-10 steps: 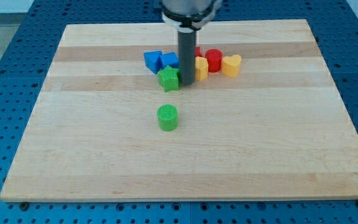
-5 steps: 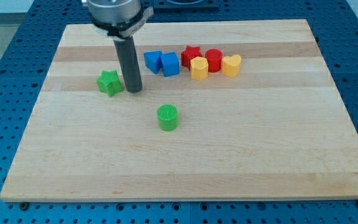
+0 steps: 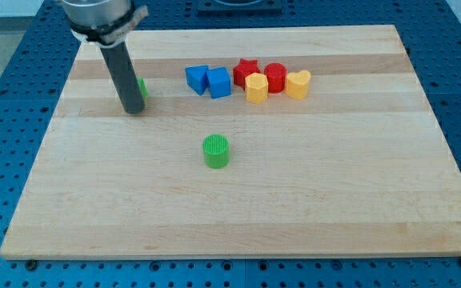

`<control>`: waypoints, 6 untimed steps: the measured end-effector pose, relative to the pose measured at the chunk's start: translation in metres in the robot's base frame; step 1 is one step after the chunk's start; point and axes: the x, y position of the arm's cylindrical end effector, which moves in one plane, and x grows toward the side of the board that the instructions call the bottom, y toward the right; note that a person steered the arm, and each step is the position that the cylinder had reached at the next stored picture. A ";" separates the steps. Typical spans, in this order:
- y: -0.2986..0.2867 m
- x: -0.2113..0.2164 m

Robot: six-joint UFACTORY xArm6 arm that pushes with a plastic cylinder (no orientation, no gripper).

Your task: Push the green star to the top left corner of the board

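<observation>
The green star (image 3: 141, 88) is almost wholly hidden behind my rod; only a green sliver shows at the rod's right edge, in the upper left part of the wooden board (image 3: 238, 200). My tip (image 3: 133, 110) rests on the board just below and in front of the star, apparently touching it.
A green cylinder (image 3: 215, 150) stands near the board's middle. Two blue blocks (image 3: 208, 79) lie side by side near the top. To their right sit a red star (image 3: 246, 70), a yellow block (image 3: 256, 88), a red cylinder (image 3: 275, 77) and a yellow heart (image 3: 297, 83).
My rod has swept left across the board, pushing the green star away from the block cluster to the upper left. The star is now mostly hidden behind the rod.
</observation>
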 end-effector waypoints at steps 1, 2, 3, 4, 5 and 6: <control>-0.013 -0.044; -0.026 -0.077; -0.032 -0.088; -0.034 -0.086; -0.003 -0.059; 0.009 -0.042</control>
